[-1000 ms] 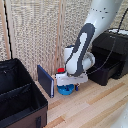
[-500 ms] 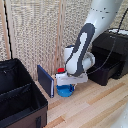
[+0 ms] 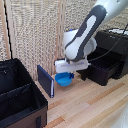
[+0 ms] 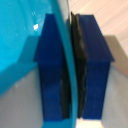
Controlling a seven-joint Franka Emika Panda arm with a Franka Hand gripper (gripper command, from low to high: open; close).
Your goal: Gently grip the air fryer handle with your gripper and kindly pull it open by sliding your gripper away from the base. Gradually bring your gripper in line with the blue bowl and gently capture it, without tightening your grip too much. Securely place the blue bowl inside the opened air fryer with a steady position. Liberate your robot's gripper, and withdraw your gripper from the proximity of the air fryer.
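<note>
Bare wooden floor (image 3: 95, 107) lies open across the foreground and toward the exterior view's right. On that view's left a big black fabric case (image 3: 20, 97) blocks the way, and a flat dark-blue upright panel (image 3: 46, 80) stands just beside the blue bowl (image 3: 64, 79), leaving only a narrow gap. Behind, a woven wall (image 3: 40, 30) closes off retreat. The air fryer (image 3: 111, 52) with its open drawer (image 3: 100, 70) occupies the right rear; a cable (image 3: 107, 55) crosses above it.

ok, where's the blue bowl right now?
Exterior view, centre: the blue bowl hangs under the gripper, its rim pinched between the fingers, beside the dark-blue upright panel, with the air fryer to its right.
</note>
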